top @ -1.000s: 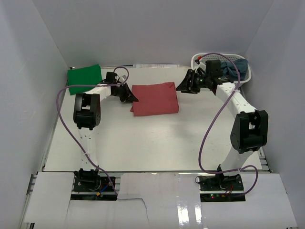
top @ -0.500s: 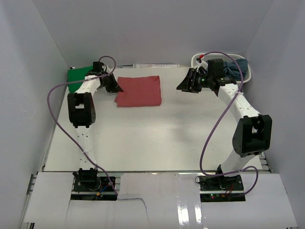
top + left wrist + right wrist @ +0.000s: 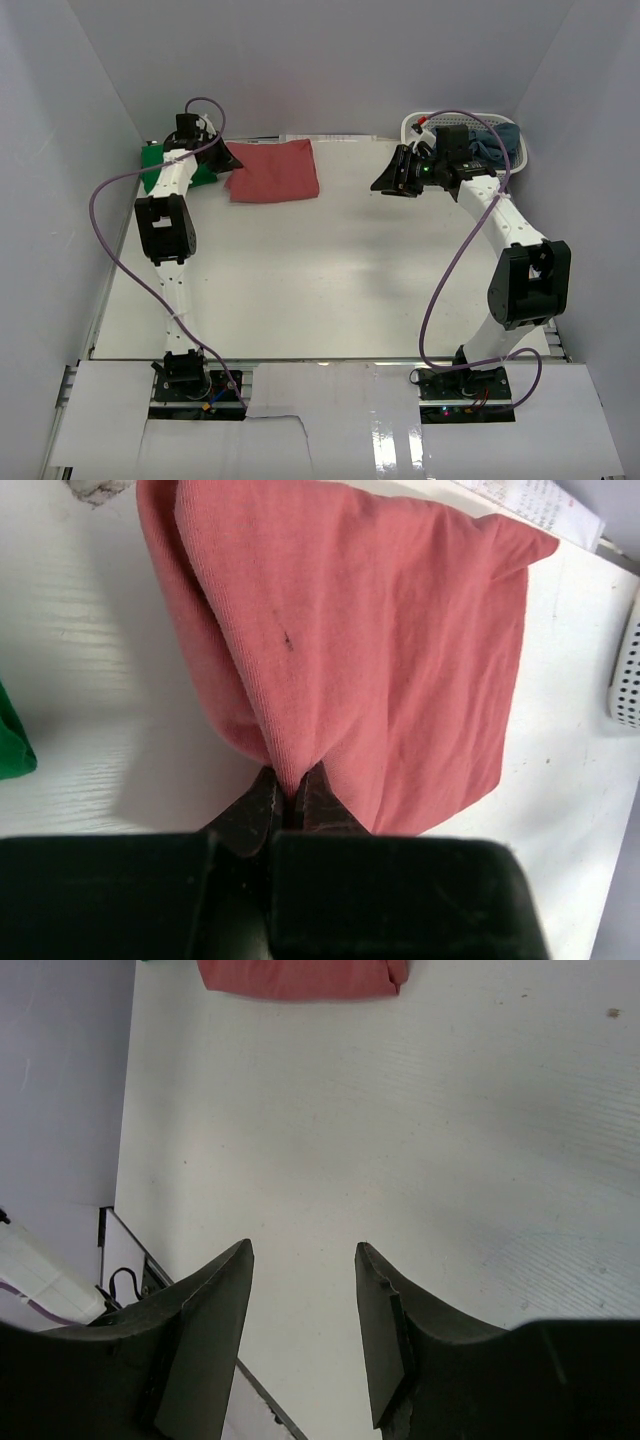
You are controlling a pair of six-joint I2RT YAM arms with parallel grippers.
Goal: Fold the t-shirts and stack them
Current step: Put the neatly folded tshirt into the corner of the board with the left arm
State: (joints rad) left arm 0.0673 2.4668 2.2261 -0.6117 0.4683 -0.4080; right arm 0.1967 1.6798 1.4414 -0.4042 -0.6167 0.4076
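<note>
Left pincer [image 3: 290, 792] is clamping tight on the left edge of the folded salmon-red t-shirt [image 3: 275, 170], so it's got a proper grip on the cloth. That shirt is being drawn, left edge raised, across the back left of the tabletop [image 3: 330, 270], just beside the folded green t-shirt [image 3: 152, 158] sitting in the corner, with a bit of bare surface showing between them. Over on the other side, the right pincer [image 3: 300, 1252] is hovering with jaws apart and holding nothing, near the white basket [image 3: 455, 120], where the grey-blue t-shirts [image 3: 497, 140] are bunching up.
</note>
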